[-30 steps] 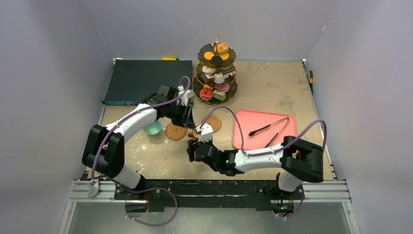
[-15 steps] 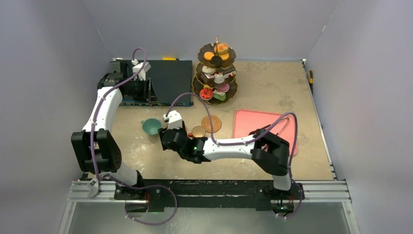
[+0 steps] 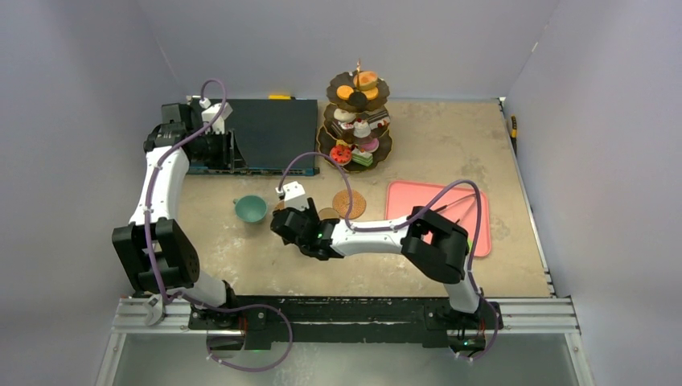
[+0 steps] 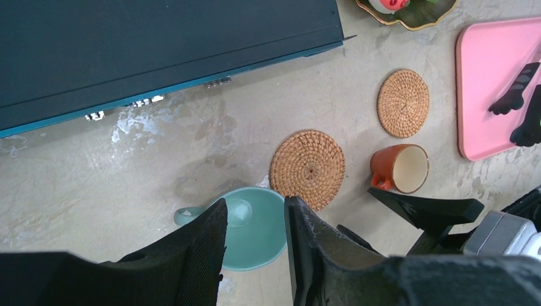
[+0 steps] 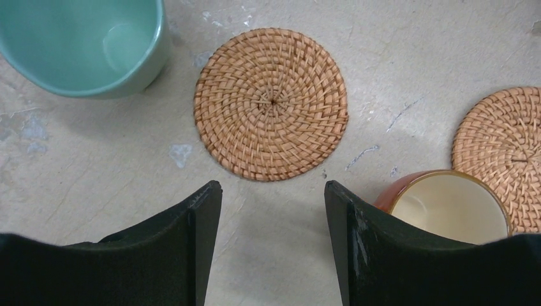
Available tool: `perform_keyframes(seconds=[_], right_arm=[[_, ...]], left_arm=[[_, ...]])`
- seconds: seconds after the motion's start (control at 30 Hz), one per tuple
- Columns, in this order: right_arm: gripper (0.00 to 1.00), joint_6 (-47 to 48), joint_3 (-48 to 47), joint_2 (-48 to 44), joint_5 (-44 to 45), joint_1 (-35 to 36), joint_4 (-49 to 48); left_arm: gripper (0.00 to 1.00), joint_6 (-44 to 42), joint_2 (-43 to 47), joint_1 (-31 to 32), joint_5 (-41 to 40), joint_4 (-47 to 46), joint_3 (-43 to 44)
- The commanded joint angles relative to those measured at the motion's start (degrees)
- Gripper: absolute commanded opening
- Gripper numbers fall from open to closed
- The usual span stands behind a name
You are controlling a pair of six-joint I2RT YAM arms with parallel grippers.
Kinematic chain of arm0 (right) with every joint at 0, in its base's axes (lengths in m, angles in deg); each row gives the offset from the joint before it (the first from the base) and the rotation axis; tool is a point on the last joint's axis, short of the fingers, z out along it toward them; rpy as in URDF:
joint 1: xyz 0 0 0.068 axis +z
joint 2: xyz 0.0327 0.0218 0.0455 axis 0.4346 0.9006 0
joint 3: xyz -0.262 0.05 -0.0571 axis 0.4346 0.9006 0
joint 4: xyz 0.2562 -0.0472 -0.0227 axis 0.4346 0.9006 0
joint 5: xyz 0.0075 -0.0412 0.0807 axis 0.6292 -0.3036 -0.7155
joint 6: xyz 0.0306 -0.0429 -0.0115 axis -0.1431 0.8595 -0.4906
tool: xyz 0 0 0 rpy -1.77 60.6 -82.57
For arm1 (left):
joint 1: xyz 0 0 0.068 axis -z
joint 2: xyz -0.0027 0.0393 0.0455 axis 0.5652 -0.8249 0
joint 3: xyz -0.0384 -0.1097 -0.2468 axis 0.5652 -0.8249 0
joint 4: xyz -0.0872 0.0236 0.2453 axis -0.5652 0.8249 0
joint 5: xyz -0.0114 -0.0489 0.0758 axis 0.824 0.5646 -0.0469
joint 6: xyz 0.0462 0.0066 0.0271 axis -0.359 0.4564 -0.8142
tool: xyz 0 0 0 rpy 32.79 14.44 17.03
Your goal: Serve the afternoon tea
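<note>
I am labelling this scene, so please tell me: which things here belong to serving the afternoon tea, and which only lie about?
Belong to the job: three-tier stand, toy cakes, teal cup, orange cup, woven coaster, other woven coaster.

Lying about: pink tray, black tongs, dark flat box.

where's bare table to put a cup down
Widest bare table lies far right, between the tiered stand and the pink tray. Another strip runs along the near edge, before the teal cup. Crowded: between that cup and the tray, with one coaster, another, the orange cup and the right arm's fingers.
</note>
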Motion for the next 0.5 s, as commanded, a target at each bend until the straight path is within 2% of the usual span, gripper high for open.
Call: perform_keyframes(seconds=[0.0, 0.23, 0.47], right_arm=[[0.63, 2.27, 0.44, -3.13, 0.06, -0.79, -2.52], [0.62, 2.86, 0.63, -2.94, -1.36, -4.45, -3.54], [0.60, 1.76, 3.43, -3.58, -1.66, -3.35, -2.92]], left_arm=[[0.38, -1.80, 2.29, -0.74, 1.76, -0.16, -0.43], [0.38, -1.45, 2.53, -1.17, 2.52, -0.69, -1.19], [0.38, -1.05, 2.32, -1.35, 2.65, -1.23, -1.25]])
